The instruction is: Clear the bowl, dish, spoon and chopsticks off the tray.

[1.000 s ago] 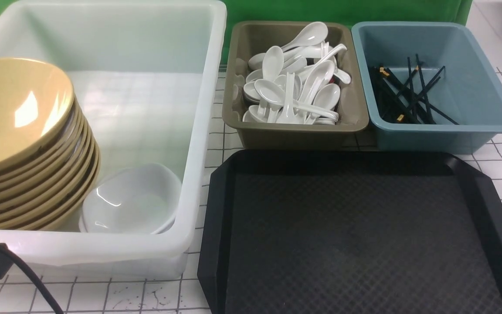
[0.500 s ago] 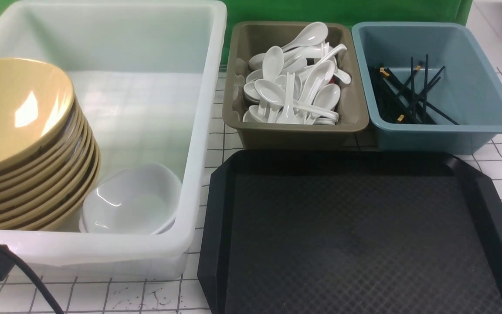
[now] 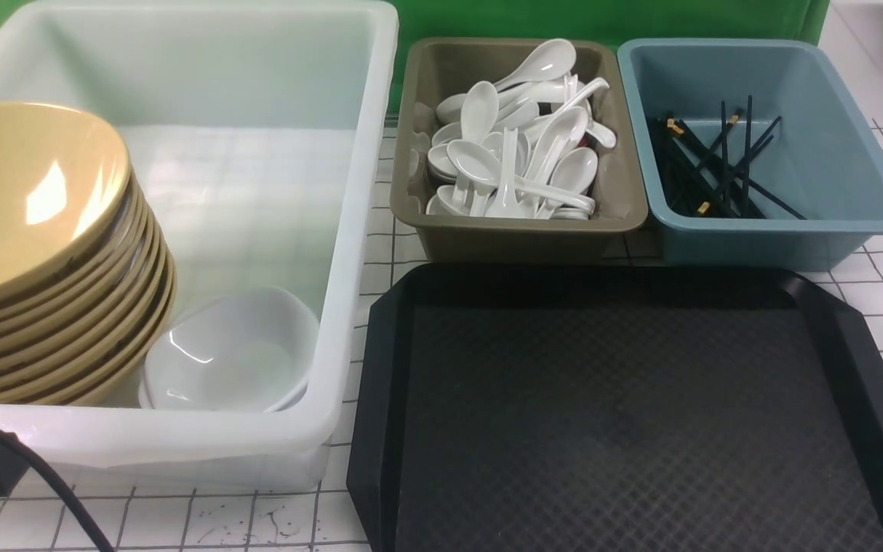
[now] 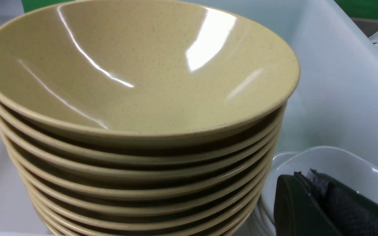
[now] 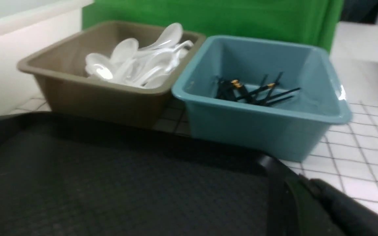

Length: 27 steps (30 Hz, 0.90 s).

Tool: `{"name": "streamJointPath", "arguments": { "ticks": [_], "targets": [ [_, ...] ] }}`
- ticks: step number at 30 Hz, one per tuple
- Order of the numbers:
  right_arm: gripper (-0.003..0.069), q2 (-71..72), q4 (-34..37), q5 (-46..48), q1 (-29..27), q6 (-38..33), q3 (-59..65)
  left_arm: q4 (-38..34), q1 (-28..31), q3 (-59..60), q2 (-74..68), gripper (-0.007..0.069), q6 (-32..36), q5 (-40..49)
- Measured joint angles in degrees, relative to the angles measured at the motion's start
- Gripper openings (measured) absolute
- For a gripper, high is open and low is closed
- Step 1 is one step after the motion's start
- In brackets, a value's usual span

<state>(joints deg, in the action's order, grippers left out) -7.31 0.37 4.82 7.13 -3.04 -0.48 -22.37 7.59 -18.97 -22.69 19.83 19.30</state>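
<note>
Forward front view; two close wrist views

Black tray [image 3: 625, 414], flat, textured.

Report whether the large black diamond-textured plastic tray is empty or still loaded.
Empty. The large black diamond-textured plastic tray shows only bare textured surface in the front view and, over the part visible, in the right wrist view.

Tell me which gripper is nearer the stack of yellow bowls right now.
Left. The left gripper sits right beside the stack of yellow bowls, left of the white dish. The right gripper is across at the tray.
</note>
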Motion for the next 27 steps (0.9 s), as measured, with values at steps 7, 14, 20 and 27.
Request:
{"name": "streamJointPath", "arguments": {
  "ticks": [7, 14, 20, 27],
  "targets": [
    [0.0044, 7.79, 0.00, 3.65, -4.59, 0.71, 2.03, 0.00, 0.00, 0.00, 0.00, -0.0012, 0.00, 1.27],
    [0.0047, 7.96, 0.00, 11.42, -4.87, 0.89, 2.03, 0.00, 0.00, 0.00, 0.00, -0.0012, 0.00, 1.72],
    [0.0048, 7.96, 0.00, 12.87, -4.92, 0.89, 2.03, 0.00, 0.00, 0.00, 0.00, -0.0012, 0.00, 1.95],
    [0.0048, 7.96, 0.00, 12.87, -4.92, 0.89, 2.03, 0.00, 0.00, 0.00, 0.00, -0.0012, 0.00, 2.36]
  ]
}}
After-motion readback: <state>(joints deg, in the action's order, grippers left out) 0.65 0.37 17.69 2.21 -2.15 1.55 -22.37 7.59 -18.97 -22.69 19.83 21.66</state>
